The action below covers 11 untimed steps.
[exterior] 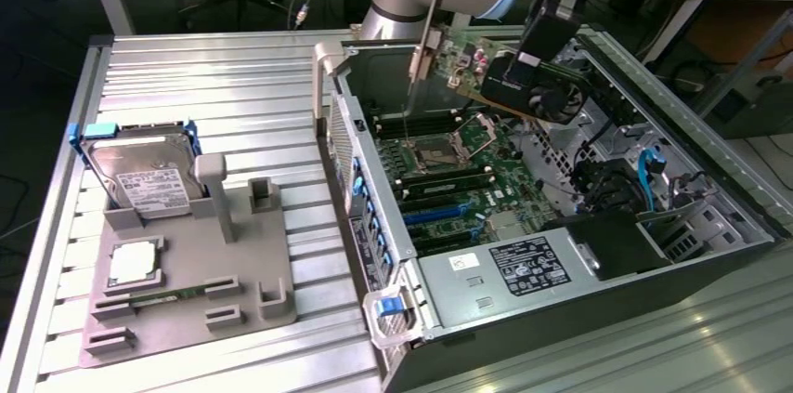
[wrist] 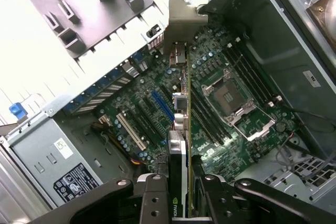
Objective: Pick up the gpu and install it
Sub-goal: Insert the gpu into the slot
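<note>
The gpu [exterior: 526, 85] hangs tilted above the open computer case [exterior: 731, 226], over the motherboard [exterior: 459, 184]. It has a black fan shroud, a green board and a silver end bracket [exterior: 426, 57] pointing down at the case's back wall. My gripper [exterior: 536, 57] is shut on the card from above. In the wrist view the gpu [wrist: 180, 129] shows edge-on, reaching from between my fingers [wrist: 153, 195] across the board to its bracket [wrist: 184, 22]. The card is held clear of the blue slot [wrist: 163, 104] and the white slot [wrist: 131, 132] beside it.
A grey fixture plate [exterior: 254, 263] on the ribbed table holds a hard drive [exterior: 143, 179], a processor [exterior: 134, 263] and a memory stick [exterior: 162, 298]. Inside the case are the processor socket [exterior: 448, 142], the power supply [exterior: 526, 268] and blue cables [exterior: 644, 175].
</note>
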Tool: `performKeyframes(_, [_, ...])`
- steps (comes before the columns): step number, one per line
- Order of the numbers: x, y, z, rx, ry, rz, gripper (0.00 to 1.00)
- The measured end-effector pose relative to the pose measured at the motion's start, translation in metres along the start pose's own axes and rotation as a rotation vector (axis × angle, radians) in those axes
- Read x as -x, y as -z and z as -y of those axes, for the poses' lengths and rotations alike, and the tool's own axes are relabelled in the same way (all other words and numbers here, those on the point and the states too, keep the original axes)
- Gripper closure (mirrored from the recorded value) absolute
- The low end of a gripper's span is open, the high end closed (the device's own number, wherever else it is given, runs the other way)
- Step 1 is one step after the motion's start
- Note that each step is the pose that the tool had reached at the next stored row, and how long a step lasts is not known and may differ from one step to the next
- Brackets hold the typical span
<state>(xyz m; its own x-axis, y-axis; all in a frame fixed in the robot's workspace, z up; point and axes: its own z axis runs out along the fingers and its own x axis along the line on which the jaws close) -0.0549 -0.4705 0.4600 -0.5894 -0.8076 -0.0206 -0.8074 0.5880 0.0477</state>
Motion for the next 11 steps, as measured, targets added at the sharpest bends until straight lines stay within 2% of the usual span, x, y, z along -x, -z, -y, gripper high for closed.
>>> performKeyframes(11, [0.0000, 0.0000, 0.0000, 0.0013, 0.061, -0.0029, 0.73])
